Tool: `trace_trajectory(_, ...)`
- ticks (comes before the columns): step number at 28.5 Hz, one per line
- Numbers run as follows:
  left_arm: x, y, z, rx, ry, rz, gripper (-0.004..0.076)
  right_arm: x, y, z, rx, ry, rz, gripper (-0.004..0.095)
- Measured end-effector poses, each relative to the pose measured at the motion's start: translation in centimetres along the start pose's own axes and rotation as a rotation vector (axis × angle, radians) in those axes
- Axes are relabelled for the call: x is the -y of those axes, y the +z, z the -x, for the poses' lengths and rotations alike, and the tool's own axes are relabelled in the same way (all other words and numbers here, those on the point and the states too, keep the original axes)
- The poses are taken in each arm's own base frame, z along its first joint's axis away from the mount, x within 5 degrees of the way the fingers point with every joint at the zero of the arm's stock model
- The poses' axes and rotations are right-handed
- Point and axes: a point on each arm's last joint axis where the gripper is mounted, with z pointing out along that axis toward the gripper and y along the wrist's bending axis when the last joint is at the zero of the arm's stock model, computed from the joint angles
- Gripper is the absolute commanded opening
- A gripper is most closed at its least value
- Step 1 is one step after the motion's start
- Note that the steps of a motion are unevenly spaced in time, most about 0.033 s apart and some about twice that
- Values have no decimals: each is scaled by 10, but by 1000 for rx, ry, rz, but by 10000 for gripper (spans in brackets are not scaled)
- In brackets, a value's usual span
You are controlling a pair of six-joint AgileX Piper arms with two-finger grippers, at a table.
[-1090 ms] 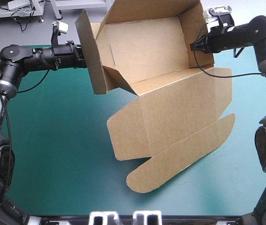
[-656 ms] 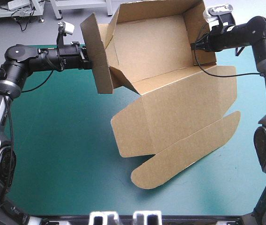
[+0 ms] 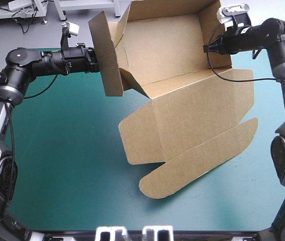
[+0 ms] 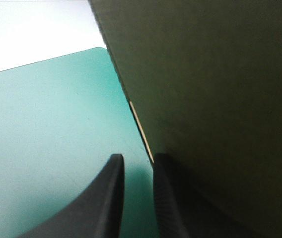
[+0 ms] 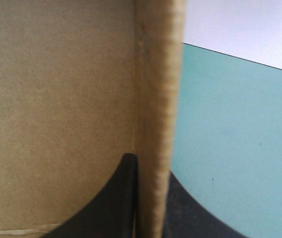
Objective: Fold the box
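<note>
The brown box [image 3: 162,50] hangs tilted over the table's far half, its tray open toward me with walls raised. Its lid panel [image 3: 192,115] and a long rounded flap [image 3: 197,158] slope down onto the teal-green cover. My left gripper [image 3: 98,64] is at the box's left end flap. In the left wrist view my left gripper [image 4: 137,158] is partly open, the board [image 4: 220,99] running in at its fingers. My right gripper [image 3: 208,48] pinches the right end wall. The right wrist view shows that wall's edge [image 5: 158,74] standing between the fingers of my right gripper [image 5: 150,166].
Bare teal-green cover [image 3: 62,150] lies to the left of the box and along the table's front edge. The rounded flap ends short of the front edge. Cover also shows beside each gripper [image 4: 46,114] [image 5: 230,124].
The left gripper has moved right with the end flap, and the whole box has shifted a little right and away from me. The right gripper has barely moved.
</note>
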Motion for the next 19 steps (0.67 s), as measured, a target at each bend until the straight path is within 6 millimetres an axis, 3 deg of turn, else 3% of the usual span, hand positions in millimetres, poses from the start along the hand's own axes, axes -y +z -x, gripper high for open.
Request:
trace_trajectory(12, -2, 0, -4, -44, -9, 25, 162, 4, 0, 0, -5, 1, -55, -18)
trace_trajectory(19, 7, 3, -4, -51, -22, -40, 162, 8, 5, -2, -12, -4, -95, -18)
